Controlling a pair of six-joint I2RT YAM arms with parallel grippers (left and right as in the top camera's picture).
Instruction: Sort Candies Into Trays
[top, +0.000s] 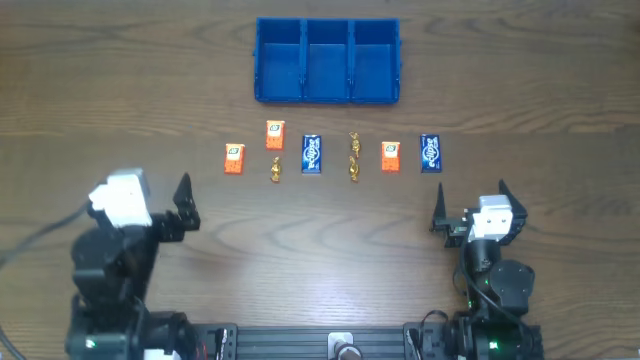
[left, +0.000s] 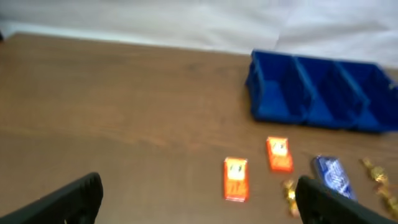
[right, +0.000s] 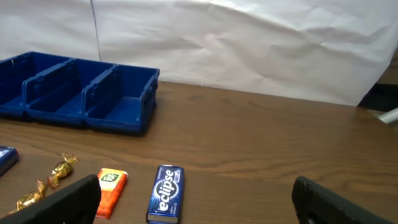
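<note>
A blue tray (top: 327, 98) with three empty compartments stands at the back middle of the table. In front of it the candies lie in a loose row: three orange boxes (top: 234, 158) (top: 274, 134) (top: 390, 156), two blue packs (top: 312, 153) (top: 431, 153) and three gold-wrapped candies (top: 276, 170) (top: 353, 140) (top: 354, 170). My left gripper (top: 178, 210) (left: 196, 211) is open near the front left, short of the row. At the front right my right gripper (top: 472, 205) (right: 193, 205) is open, just short of the right-hand blue pack (right: 165, 193) and orange box (right: 109, 190). Neither holds anything.
The wooden table (top: 100, 90) has bare room on both sides of the tray and between the candies and the arms. A white sheet (right: 249, 43) hangs behind the table's far edge. A cable (top: 30, 245) runs off at the left.
</note>
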